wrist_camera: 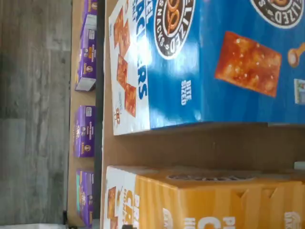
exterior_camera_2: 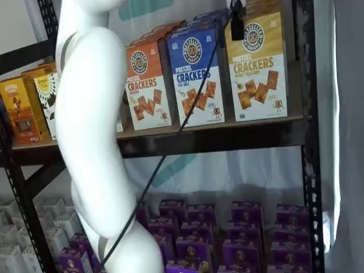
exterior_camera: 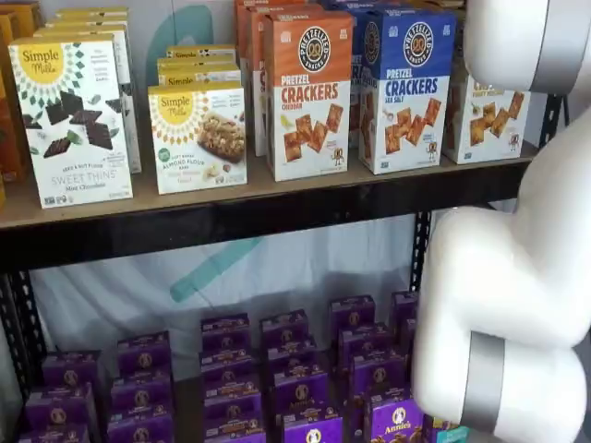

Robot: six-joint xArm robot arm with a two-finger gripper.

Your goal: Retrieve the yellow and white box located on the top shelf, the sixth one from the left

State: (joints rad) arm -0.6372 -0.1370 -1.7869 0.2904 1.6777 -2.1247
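Your gripper point(exterior_camera_2: 237, 25) shows only as a dark finger at the yellow box point(exterior_camera_2: 257, 68) top, so open or closed, can't tell. Box stands at the shelf's point(exterior_camera_2: 227, 133) right end, front edge, just beside the blue box point(exterior_camera_2: 196, 77). Drift left and you'll clip or grab blue instead.

Arm-hidden yellow and white box point(exterior_camera: 488, 115)
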